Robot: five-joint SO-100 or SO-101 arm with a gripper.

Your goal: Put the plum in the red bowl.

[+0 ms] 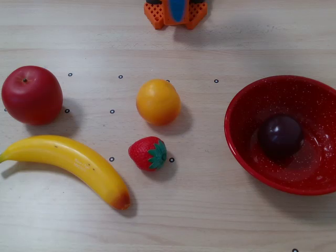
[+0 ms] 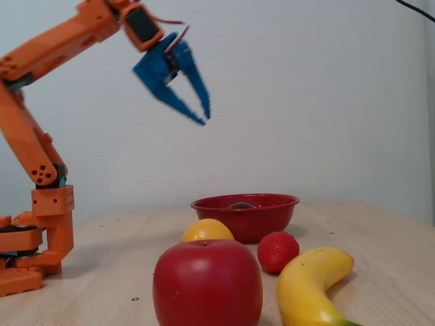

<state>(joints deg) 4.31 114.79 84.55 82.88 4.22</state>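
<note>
The plum is a small dark purple fruit lying inside the red bowl, near the bowl's middle in the top-down fixed view. From the side, only the plum's top peeks over the rim of the red bowl. My blue gripper hangs high in the air, up and to the left of the bowl, far from the plum. Its fingertips nearly touch and hold nothing. The picture is slightly blurred there. In the top-down view a bit of the gripper shows at the top edge.
A red apple, an orange, a strawberry and a banana lie on the wooden table left of the bowl. The orange arm base sits at the far edge.
</note>
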